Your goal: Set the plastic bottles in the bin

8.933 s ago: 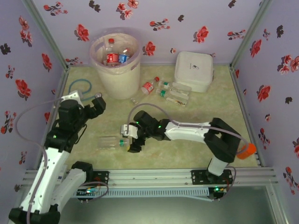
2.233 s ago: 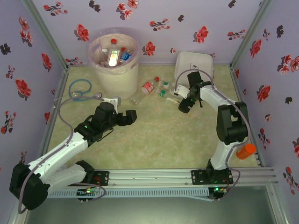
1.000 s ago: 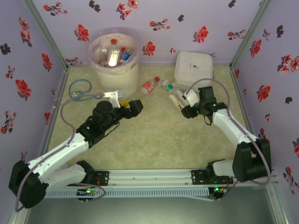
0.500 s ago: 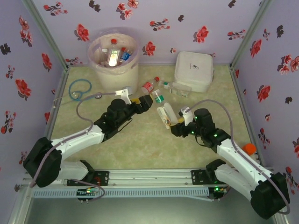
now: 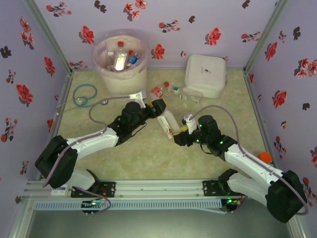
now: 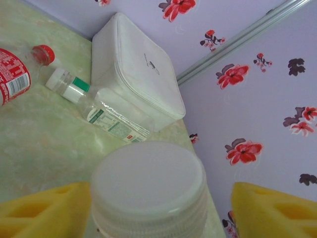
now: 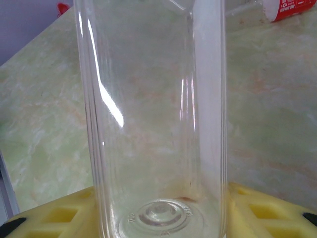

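Light is bright and diffuse; shadows faint. White cap (image 6: 148, 191) blurs at lower centre; glare streaks clear bottle (image 7: 153, 99).

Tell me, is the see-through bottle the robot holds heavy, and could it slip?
Probably light: the clear bottle looks empty, the table showing straight through it. Likely a bit slippery, since its smooth wall shines with glare. The right hand pinches just its base, so it might tilt.

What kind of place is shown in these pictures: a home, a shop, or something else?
Probably a small robot test cell, not a home: flower-patterned walls on metal frame posts, two arms bolted to a rail, and a bin with plastic bottles staged on a table.
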`<state>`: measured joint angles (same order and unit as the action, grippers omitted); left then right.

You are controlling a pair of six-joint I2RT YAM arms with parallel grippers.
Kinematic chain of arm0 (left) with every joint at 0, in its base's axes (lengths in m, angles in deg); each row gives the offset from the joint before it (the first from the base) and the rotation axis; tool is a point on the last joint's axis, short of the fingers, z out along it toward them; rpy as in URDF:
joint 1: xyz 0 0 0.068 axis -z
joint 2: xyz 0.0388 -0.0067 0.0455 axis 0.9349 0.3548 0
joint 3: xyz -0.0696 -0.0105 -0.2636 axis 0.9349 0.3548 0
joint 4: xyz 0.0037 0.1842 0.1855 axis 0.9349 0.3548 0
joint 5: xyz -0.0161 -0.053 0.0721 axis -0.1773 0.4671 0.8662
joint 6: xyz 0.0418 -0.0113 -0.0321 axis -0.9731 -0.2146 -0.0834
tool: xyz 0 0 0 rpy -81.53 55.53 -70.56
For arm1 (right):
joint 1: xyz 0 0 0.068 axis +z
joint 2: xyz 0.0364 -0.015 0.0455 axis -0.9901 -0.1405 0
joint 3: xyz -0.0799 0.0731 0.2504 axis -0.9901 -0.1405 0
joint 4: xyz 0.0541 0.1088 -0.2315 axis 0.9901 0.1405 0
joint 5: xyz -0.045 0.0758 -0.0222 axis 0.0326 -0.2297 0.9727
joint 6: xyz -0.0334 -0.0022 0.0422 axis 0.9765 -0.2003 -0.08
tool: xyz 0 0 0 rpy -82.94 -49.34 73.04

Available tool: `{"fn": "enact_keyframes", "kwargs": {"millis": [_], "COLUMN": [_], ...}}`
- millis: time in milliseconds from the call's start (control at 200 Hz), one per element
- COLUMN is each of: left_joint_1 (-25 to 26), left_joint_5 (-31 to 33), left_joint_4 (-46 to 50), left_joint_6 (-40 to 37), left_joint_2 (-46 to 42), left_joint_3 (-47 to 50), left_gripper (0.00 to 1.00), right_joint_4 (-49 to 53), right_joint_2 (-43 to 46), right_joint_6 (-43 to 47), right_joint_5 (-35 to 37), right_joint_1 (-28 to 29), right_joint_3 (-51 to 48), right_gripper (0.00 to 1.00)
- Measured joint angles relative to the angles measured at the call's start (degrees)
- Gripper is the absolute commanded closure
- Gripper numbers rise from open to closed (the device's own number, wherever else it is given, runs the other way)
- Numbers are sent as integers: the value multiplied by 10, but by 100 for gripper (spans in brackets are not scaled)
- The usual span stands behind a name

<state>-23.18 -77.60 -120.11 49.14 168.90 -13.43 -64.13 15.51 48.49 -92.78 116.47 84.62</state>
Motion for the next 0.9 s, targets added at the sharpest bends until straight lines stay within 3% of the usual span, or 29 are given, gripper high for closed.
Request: {"fn": "enact_keyframes", "kwargs": {"millis": [145,200,305,380,430,670,900], "left_joint_1": [-1,-2,-5,-9,-14,-78,-196], "left_joint_5": [0,0,0,-3,-4,-15,-24], "left_joint_4": [7,16,38,64,85,231,330], "left_joint_6": [-3,-3,-11,-23,-35,-144,-245], "left_joint_2": [0,-1,-12,-24,-33,-94,-112], "left_joint_3": [-4,-6,-11,-23,-35,-190,-424], "left_gripper": [58,63,69,72,75,79,98], "right_joint_4": [-11,-14,-19,-24,-23,-21,-16], "right_joint_2": [-10,-13,-15,-15,-15,-10,-15], "right_joint_6": [0,0,0,1,3,5,-2], "right_joint_5": [0,0,-2,-4,-1,75,113], "right_joint_1": [0,1,2,3,4,3,3], "right_joint_3": [0,0,0,4,8,31,33], "right_gripper": [73,55,40,12,1,1,1]}}
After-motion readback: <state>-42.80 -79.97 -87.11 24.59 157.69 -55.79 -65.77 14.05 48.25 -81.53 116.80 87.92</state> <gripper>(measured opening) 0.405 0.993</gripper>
